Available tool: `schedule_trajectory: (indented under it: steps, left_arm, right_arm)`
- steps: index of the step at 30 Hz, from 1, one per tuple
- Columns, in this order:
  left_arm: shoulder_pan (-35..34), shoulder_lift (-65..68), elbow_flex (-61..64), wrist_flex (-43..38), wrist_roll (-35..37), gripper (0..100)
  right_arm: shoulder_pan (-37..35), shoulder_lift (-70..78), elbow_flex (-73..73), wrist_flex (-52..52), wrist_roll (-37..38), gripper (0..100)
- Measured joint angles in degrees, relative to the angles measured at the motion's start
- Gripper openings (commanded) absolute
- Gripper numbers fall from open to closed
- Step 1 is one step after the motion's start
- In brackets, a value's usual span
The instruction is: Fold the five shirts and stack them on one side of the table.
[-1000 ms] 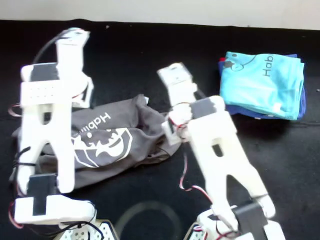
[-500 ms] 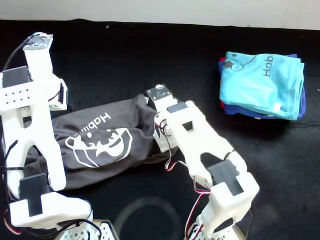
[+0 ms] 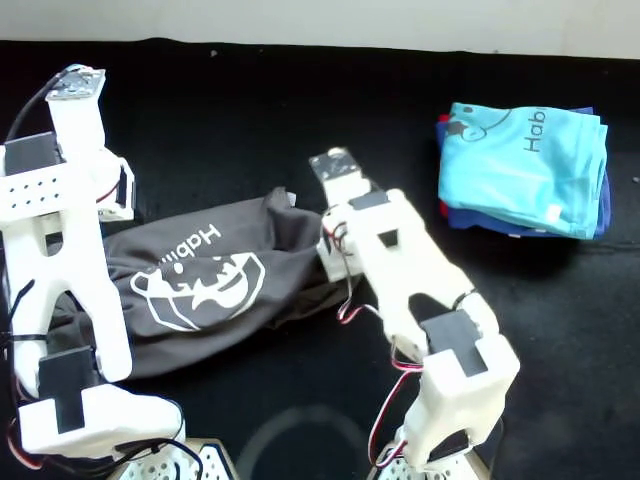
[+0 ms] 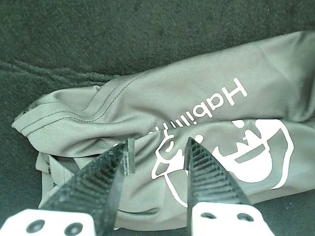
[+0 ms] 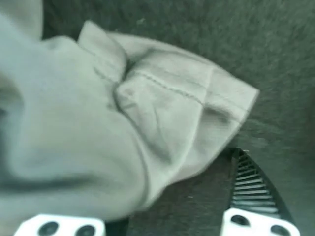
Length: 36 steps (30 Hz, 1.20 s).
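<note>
From high up, a grey shirt (image 3: pixel 215 285) with a white picture on it lies crumpled on the black table (image 3: pixel 250 110), near the middle and a bit to the left. The left arm (image 3: pixel 60 230) hangs over the left part of that shirt. The right arm (image 3: pixel 410 290) stands just beside the shirt's right edge and leans over it. Well apart, on the far right side of the table, sits a pile of folded shirts (image 3: pixel 525 165). The top one is light blue. A dark blue one peeks out under it, and a bit of red shows at the pile's left edge.

From the left wrist, the left pincer (image 4: pixel 158 146) is partly open and pinches nothing. It hangs just over the grey shirt (image 4: pixel 206 113), near the white picture and letters. A stitched edge of the shirt lies bunched up beside it.

From the right wrist, a folded, stitched corner of the grey shirt (image 5: pixel 147 108) lies on the black table. The right pincer (image 5: pixel 182 155) looks spread. One black finger (image 5: pixel 246 182) is bare, and the cloth seems to cover the other one.
</note>
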Motion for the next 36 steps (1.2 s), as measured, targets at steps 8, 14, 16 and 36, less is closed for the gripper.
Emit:
schedule_trajectory:
  steps: [8, 14, 16, 36]
  left_arm:
    - [0.0, 0.0, 0.0, 0.0, 0.0, 17]
    - [0.0, 0.0, 0.0, 0.0, 0.0, 17]
    - [0.0, 0.0, 0.0, 0.0, 0.0, 17]
    - [5.5, 0.1, 0.1, -0.2, 0.0, 17]
  right_arm:
    - [-1.1, 0.5, -6.3, 4.5, 0.0, 27.5]
    - [-1.2, 4.7, -6.4, -0.7, 0.0, 24.8]
    - [-1.2, 6.9, -6.5, -1.7, 0.0, 16.3]
    - [8.0, -20.7, -7.3, 16.3, 8.1, 0.5]
